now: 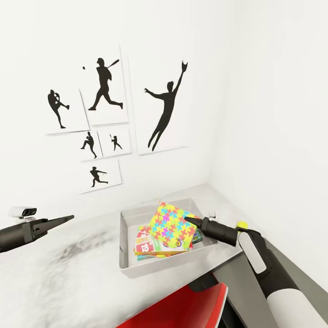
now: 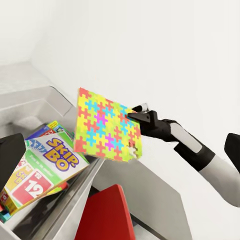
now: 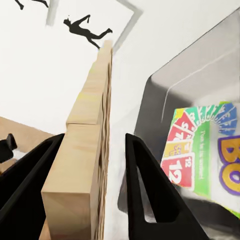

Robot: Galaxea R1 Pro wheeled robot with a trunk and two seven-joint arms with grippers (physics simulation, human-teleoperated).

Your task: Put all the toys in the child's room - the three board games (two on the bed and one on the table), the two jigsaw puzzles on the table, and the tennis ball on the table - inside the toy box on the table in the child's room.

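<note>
The light grey toy box (image 1: 130, 269) stands on the white table (image 1: 68, 269) near the wall corner. Inside it lies the green-yellow SKIP BO board game (image 1: 148, 246) on top of other flat boxes. A multicoloured jigsaw puzzle (image 1: 169, 224) hangs tilted over the box, and my right gripper (image 1: 186, 220) is shut on its edge. The same puzzle (image 2: 107, 125) and the right gripper (image 2: 134, 114) show in the left wrist view, above the SKIP BO box (image 2: 55, 160). My left gripper (image 1: 69, 218) hovers open over the table, left of the box. A small yellow-green tennis ball (image 1: 242, 224) peeks out behind my right wrist.
A red chair (image 1: 182, 310) sits under the table's front edge, just below the toy box. Black athlete silhouette pictures (image 1: 105, 91) hang on the white wall behind. The side wall closes in on the right of the table.
</note>
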